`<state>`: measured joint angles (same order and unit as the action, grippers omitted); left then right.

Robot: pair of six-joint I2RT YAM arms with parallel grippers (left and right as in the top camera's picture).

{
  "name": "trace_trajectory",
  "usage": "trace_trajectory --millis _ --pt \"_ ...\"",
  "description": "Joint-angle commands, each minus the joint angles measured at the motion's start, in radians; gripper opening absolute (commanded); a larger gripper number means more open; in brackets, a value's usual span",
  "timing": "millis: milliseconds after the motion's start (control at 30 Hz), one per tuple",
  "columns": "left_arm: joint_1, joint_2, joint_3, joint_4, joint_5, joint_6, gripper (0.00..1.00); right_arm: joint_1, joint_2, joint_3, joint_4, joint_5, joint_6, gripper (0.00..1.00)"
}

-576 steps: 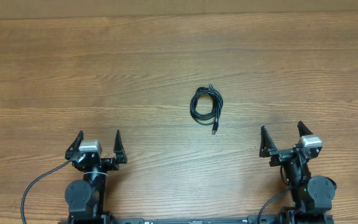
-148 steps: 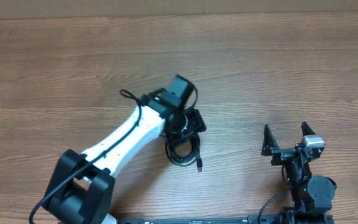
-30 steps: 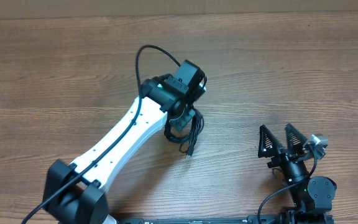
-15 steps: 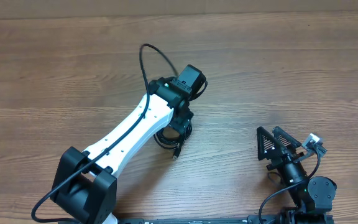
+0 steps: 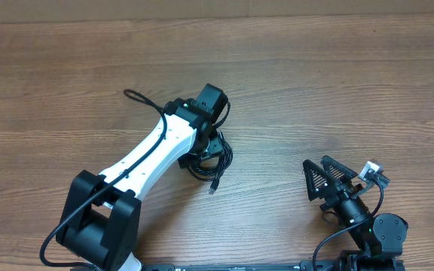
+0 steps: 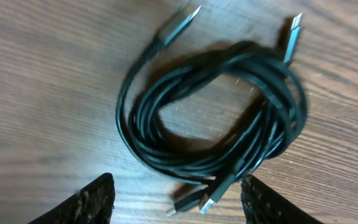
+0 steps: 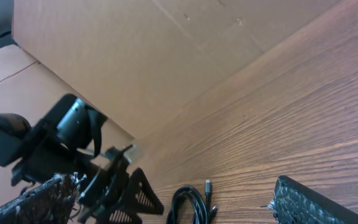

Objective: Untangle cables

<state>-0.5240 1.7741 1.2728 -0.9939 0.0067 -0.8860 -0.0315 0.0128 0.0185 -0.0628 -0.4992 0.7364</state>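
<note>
Robotics lab bench, as I see it: a wood-grain table (image 5: pixel 353 83) with my left arm (image 5: pixel 151 154) and right arm (image 5: pixel 383 229) mounted at its near edge, and plain cardboard (image 7: pixel 135 62) standing along the far side.

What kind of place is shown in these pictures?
Likely a robotics lab workbench: a white robot arm reaches over a wood-grain table, black cables lie on it, and a cardboard wall screens the back.

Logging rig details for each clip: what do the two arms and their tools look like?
The left arm has a long white link between black joints, with a thin black wire looping off it. The left tool has two black, rough-textured fingers. The right arm is all black, with a silver-grey block near the right tool, whose fingers are triangular.
</note>
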Motion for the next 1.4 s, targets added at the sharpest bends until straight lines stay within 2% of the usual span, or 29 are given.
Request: trace_trajectory --millis 0,233,267,367,400,667,933,1033,1100,1133,1200,1367 --pt "-0.007 -0.001 -0.047 0.007 0.04 -0.109 0.64 -0.003 -0.01 -0.01 0.008 -0.019 0.004 1.0" --pt "-0.006 0.0 -0.081 0.047 -0.085 -0.109 0.64 -0.003 -0.01 -0.01 0.008 -0.019 0.003 1.0" --pt "-0.006 0.0 -0.084 0.064 -0.085 -0.109 0.62 -0.003 -0.01 -0.01 0.008 -0.019 0.003 1.0" --pt "-0.008 0.0 -0.097 0.112 -0.084 -0.109 0.47 -0.003 -0.01 -0.01 0.008 -0.019 0.003 1.0" --pt "-0.008 0.0 -0.103 0.122 -0.084 -0.109 0.45 -0.003 -0.01 -0.01 0.008 -0.019 0.003 1.0" --pt "-0.008 0.005 -0.151 0.154 -0.127 -0.08 0.45 -0.003 -0.01 -0.01 0.008 -0.019 0.003 1.0" --pt "-0.01 0.005 -0.228 0.317 -0.089 -0.078 0.35 -0.003 -0.01 -0.01 0.009 -0.019 0.004 1.0" --pt "-0.01 0.006 -0.241 0.337 -0.085 -0.078 0.32 -0.003 -0.01 -0.01 0.011 -0.05 0.009 1.0" --pt "-0.01 0.006 -0.253 0.338 -0.086 -0.079 0.31 -0.003 -0.01 -0.01 0.016 -0.082 0.063 1.0" --pt "-0.01 0.006 -0.261 0.338 -0.086 -0.079 0.31 -0.003 -0.01 -0.01 0.016 -0.09 0.09 1.0" --pt "-0.01 0.006 -0.283 0.342 -0.088 -0.079 0.41 -0.003 -0.01 -0.01 0.016 -0.113 0.124 1.0" --pt "-0.009 0.006 -0.296 0.342 -0.084 -0.079 0.53 -0.003 -0.01 -0.01 0.005 -0.148 0.096 1.0"
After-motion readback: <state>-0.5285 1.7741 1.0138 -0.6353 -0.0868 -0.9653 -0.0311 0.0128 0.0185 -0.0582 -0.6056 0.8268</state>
